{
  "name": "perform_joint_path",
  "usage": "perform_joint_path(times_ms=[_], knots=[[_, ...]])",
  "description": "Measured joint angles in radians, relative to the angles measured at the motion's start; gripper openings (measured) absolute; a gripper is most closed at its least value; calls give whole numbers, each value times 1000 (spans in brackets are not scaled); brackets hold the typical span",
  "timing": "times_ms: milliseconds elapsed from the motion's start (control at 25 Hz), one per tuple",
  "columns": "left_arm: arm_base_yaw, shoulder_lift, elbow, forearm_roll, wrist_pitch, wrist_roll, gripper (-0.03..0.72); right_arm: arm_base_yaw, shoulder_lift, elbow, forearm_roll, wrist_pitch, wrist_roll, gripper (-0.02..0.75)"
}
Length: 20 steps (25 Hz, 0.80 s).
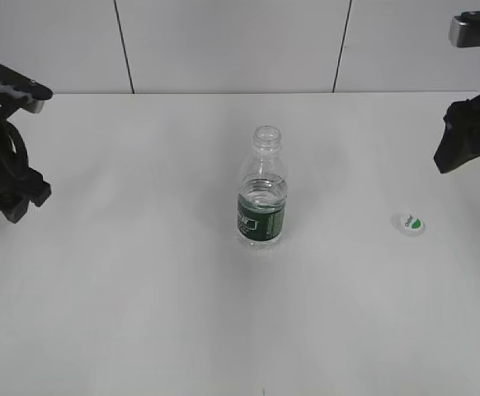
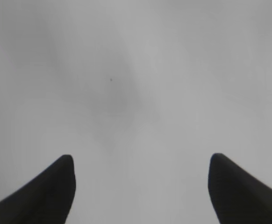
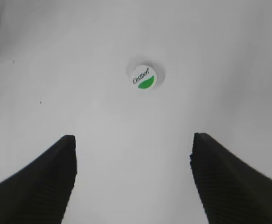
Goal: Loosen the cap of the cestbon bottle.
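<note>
The cestbon bottle (image 1: 262,196) stands upright at the middle of the white table, its neck open with no cap on it. The cap (image 1: 410,223) lies flat on the table to the bottle's right, green mark up; it also shows in the right wrist view (image 3: 143,77). My right gripper (image 1: 463,148) is open and empty, raised above and behind the cap (image 3: 133,144). My left gripper (image 1: 13,194) is open and empty at the far left, over bare table (image 2: 140,161). The bottle is out of the left wrist view and shows only in part at the upper left edge of the right one.
The white table (image 1: 141,289) runs back to a pale panelled wall (image 1: 223,41). Nothing else stands on it.
</note>
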<state>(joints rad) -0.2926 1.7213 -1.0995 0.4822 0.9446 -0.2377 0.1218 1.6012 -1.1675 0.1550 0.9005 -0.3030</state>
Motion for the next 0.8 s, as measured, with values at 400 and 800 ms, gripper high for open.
perform_joint_path(times_ms=[400,800], knots=[[5,-90,0,-251,117,146,531,0,-25,0,-34,195,1,580],[8,-229,8,-328,222,167,531,0,-186,0,-42,310,2,580]])
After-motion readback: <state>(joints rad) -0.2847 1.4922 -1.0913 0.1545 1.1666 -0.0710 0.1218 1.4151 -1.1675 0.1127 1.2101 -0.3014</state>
